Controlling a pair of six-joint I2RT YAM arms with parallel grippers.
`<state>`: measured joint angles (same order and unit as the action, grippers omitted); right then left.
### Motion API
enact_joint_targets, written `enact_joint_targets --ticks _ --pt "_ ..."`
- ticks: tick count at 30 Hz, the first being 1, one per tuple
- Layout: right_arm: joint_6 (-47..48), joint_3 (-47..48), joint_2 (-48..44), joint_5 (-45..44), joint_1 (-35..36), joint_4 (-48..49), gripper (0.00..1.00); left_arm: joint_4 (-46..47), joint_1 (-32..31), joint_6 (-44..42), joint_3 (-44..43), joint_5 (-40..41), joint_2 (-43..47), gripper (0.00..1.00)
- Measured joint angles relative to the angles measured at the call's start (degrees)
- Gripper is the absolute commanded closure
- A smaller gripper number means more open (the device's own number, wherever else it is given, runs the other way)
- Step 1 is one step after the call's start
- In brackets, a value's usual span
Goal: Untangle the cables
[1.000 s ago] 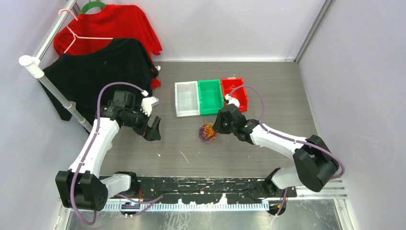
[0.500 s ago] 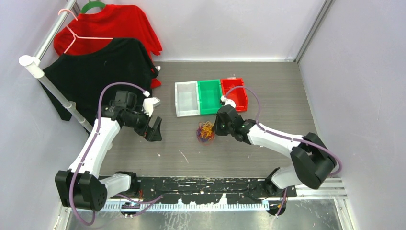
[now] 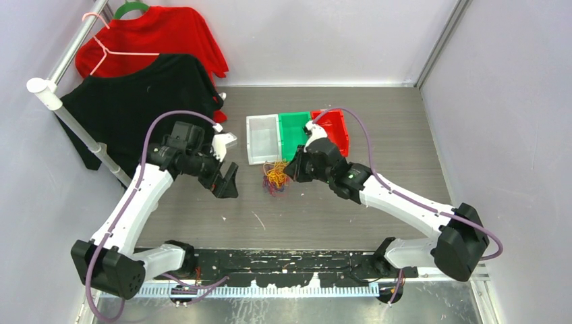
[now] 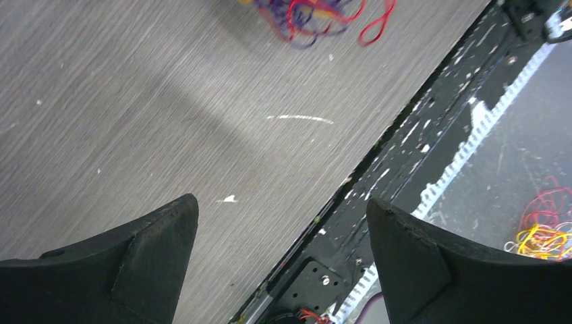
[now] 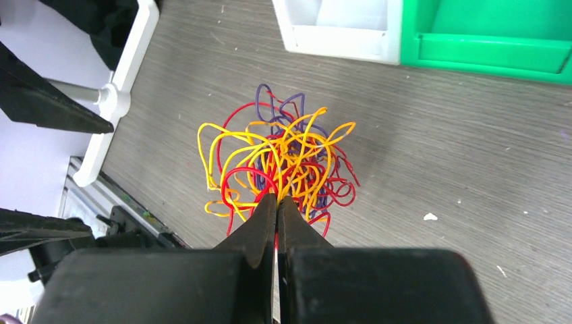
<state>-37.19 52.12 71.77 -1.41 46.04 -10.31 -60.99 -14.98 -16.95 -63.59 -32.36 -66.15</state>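
Top external view: the left gripper [image 3: 227, 187] hangs released, fingers spread, with open tabletop [image 3: 248, 201] between it and the tangled cables [image 3: 273, 177]. Beside them the right gripper [image 3: 290, 170] is clenched on that orange, red and purple tangle, near the front edges of the white bin [image 3: 263, 142] and green bin [image 3: 295, 133].

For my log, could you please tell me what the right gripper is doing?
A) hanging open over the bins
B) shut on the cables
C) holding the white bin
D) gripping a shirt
B: in the right wrist view, the right gripper is pressed shut on strands of the cables.
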Motion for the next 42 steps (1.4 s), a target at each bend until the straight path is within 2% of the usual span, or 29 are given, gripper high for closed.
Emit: enact_joint_targets --ticks 8,9,18,22,29,34,38,42 --pt "0.79 0.50 1.62 0.83 5.11 0.44 0.99 2.75 -3.17 8.63 -6.62 -4.52 -3.37 0.12" --pt "1.20 0.50 1.86 0.63 6.25 0.50 0.99 3.56 -3.37 9.86 -7.10 -5.14 -4.26 0.15" --pt "4.22 0.85 3.67 -4.44 13.49 1.84 0.99 8.68 -3.52 18.53 -4.94 -10.27 -10.16 0.25" --pt "4.33 0.85 4.15 -6.25 14.62 3.50 0.99 10.10 -3.56 21.55 -1.57 -13.07 -11.17 0.40" --pt "4.28 1.01 5.90 -7.63 15.76 5.99 0.99 13.11 -3.72 25.09 -0.02 -16.57 -12.22 0.51" --pt "4.28 1.16 6.78 -7.65 16.28 6.51 0.99 14.19 -3.72 25.99 -0.02 -17.40 -12.85 0.67" --pt "4.26 1.18 6.91 -7.96 16.48 6.80 0.99 14.27 -3.72 25.92 -0.02 -17.27 -12.98 0.72" --pt "4.26 1.25 6.91 -8.13 16.48 7.06 0.99 14.12 -3.72 25.66 -0.02 -16.28 -12.98 0.84"
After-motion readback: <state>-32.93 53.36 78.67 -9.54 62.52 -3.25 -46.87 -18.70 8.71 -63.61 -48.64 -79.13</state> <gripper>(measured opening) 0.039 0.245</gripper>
